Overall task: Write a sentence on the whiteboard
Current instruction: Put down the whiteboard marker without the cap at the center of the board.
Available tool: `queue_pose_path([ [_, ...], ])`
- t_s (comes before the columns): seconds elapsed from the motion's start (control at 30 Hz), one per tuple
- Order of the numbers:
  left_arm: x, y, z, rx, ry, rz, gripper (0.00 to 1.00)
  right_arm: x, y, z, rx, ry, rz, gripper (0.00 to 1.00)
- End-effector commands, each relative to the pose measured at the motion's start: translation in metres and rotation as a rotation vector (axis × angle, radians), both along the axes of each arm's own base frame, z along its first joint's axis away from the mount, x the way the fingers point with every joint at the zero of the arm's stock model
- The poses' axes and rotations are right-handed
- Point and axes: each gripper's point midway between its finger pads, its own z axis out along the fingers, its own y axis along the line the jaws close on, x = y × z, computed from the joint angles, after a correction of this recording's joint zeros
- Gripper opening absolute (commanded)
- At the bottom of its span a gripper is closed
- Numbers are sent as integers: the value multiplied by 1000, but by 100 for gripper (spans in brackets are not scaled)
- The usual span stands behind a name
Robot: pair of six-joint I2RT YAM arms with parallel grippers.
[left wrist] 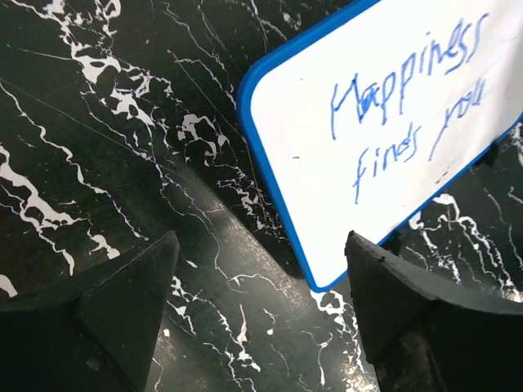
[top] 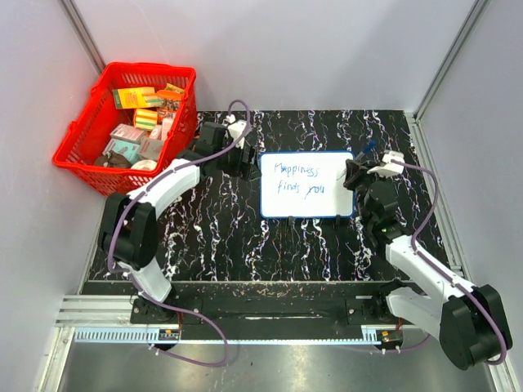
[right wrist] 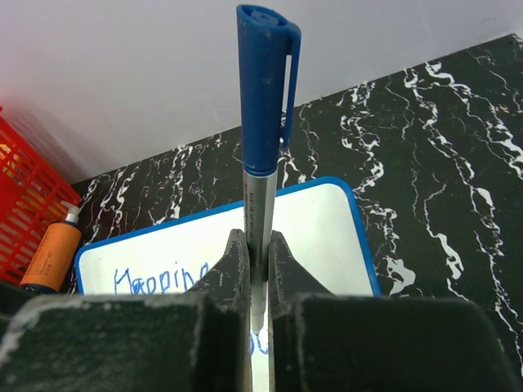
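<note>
We've got the right hand [right wrist: 255,245] pinching the pen [right wrist: 265,122] at the right edge of the whiteboard [top: 288,206], left hand [left wrist: 261,253] spread just off its left edge, the sentence [top: 301,180] in 2 lines flat on the surface [top: 212,237] between them.

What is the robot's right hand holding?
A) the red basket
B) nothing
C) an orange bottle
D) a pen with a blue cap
D: the right gripper is shut on a silver pen with its blue cap on.

Smooth whiteboard [top: 286,208], red plastic basket [top: 82,135]
</note>
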Motion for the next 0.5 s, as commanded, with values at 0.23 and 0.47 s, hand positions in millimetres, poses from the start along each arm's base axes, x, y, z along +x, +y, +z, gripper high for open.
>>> queue_pose_path([
  [0.23,-11,17,51,-188,-109,161,87,-1,-81,-26,236,143,-145,0],
  [0.47,-26,24,51,-184,-105,177,88,13,-137,-79,346,369,-300,0],
])
